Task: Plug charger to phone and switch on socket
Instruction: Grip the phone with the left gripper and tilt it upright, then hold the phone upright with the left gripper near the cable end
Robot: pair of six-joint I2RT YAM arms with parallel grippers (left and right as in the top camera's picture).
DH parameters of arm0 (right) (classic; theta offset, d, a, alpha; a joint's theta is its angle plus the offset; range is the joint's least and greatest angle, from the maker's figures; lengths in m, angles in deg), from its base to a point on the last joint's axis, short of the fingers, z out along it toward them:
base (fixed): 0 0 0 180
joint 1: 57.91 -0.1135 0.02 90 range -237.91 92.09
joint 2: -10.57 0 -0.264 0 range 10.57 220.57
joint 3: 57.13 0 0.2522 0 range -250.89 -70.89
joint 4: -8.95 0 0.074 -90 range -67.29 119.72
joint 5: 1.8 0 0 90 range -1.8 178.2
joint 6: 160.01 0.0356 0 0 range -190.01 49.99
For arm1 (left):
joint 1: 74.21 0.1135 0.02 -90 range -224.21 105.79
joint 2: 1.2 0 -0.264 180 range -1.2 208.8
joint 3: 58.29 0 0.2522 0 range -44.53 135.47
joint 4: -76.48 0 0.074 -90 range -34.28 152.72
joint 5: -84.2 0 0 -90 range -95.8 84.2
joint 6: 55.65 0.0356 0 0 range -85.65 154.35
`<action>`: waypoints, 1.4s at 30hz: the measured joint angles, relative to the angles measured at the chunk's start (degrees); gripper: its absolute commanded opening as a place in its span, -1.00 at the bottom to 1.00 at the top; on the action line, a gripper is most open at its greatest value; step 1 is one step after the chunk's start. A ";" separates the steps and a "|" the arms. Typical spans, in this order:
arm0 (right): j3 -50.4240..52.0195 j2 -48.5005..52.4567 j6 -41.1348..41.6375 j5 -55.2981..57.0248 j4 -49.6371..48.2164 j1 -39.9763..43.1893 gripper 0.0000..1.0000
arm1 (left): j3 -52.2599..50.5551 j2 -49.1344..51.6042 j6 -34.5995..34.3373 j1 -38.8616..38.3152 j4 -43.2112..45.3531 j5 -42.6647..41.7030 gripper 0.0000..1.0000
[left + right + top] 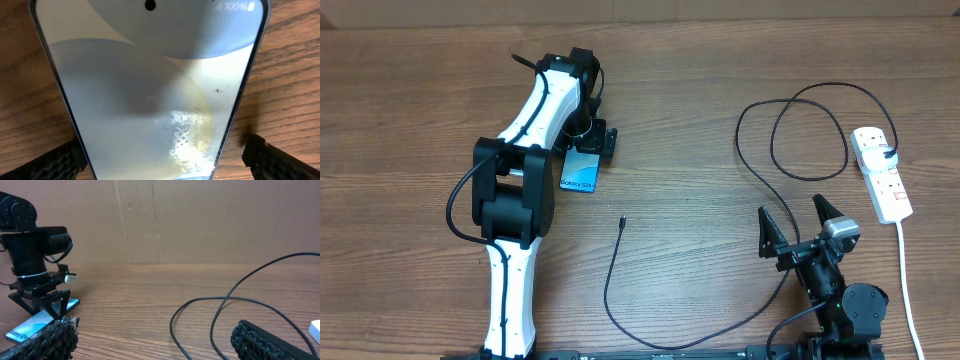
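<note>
Phone (pixel 580 175) lies flat, long axis near-to-far, directly beneath left gripper (pixel 588 148), jaws apart astride it; right gripper (pixel 790 208), also apart, sits well right.

The table (pixel 700 80) is warm brown woodgrain, streaky all over. The phone (pixel 580 172) has a pale blue-teal screen with a dark edge; up close it's more grey-blue fading to cream. The charger (pixel 607 280) cable is plain black. The socket (pixel 882 172) is white with little red switches, and its cord (pixel 904 270) is white too. The left arm (pixel 510 290) is white with black joints. The right gripper (pixel 788 205) is all black with knobbly pads (pixel 260 340), and there's a tan cardboard wall (pixel 200 220) behind
</note>
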 measured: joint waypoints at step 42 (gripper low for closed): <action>0.00 0.00 0.00 0.00 0.04 0.00 1.00 | -0.39 -0.42 -12.20 -3.30 0.00 -9.05 0.99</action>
